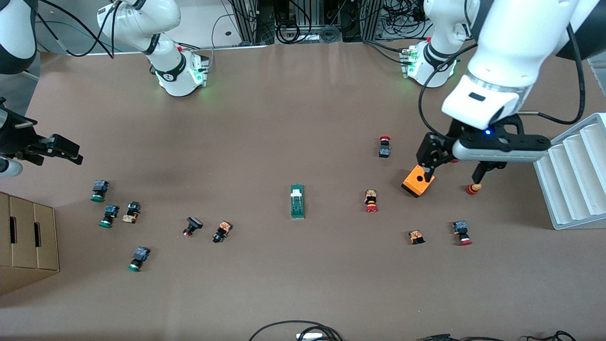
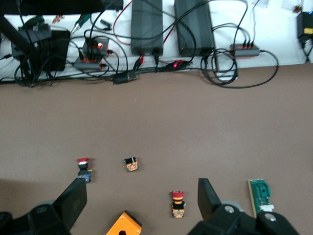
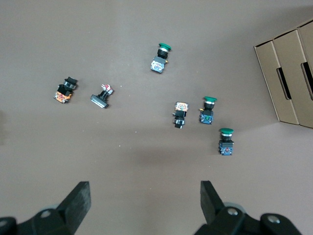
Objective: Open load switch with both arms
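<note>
Right now our load switch (image 1: 297, 201) lies flat near the middle of the brown table (image 1: 284, 109). It is a narrow dark-green block with a small white piece at the end farther from the front camera. Nothing touches it, so we think we are only at the start: both arms must first get to it.

Beside it, toward the left arm's end, lies a red-capped push button (image 1: 371, 201), and then an orange cube with a hole (image 1: 418, 180). Our left gripper (image 1: 452, 166) hangs over that cube, with its fingers spread wide and nothing in them. In the left wrist view we see the switch (image 2: 260, 195) off to one side, well apart from the fingers (image 2: 208, 196).

Toward the right arm's end lie a black push button (image 1: 222, 231) and some green-capped push buttons (image 1: 108, 215), with a cardboard box (image 1: 27, 244) at the table's edge. Our right gripper (image 1: 59, 149) is up over that end of the table, also wide open and empty. It is well apart from the switch.

Next we think both grippers must come over the green block. One could hold the body still while the other works the white piece. We must come down gently, because the block is thin and could slide.
</note>
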Available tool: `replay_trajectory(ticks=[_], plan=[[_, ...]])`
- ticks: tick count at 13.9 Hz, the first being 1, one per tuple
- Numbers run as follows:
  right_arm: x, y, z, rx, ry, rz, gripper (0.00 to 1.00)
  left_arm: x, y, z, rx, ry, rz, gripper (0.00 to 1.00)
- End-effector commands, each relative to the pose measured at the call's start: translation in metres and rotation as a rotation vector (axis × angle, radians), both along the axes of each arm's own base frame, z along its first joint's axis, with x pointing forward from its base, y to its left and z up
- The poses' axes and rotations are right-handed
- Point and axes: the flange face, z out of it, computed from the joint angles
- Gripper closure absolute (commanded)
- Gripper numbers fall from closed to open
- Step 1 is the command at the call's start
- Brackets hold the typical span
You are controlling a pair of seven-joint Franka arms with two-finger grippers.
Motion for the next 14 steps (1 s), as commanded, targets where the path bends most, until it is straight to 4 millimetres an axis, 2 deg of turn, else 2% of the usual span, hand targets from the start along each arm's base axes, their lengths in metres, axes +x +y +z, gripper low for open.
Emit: replay_trajectory(ticks=[1,3,7,9,12,14], plan=[[0.003,-0.001,0.006,-0.03,-0.008,-0.008,0.0,-0.003,0.024,-0.007,0.012,0.053,0.029,0.0],[0.003,-0.001,0.006,-0.03,-0.008,-0.008,0.0,-0.001,0.04,-0.011,0.022,0.09,0.059,0.0],[0.003,-0.001,0.006,-0.03,-0.008,-0.008,0.0,0.007,0.097,-0.014,-0.031,0.163,0.119,0.0],[0.003,-0.001,0.006,-0.03,-0.007,-0.009,0.0,0.007,0.122,-0.01,-0.041,0.174,0.118,0.0],[0.003,-0.001,0.006,-0.03,-0.007,-0.009,0.0,-0.004,0.152,0.003,-0.023,0.206,0.122,0.0],[0.003,-0.001,0.006,-0.03,-0.007,-0.009,0.0,-0.008,0.181,0.011,-0.061,0.212,0.117,0.0]])
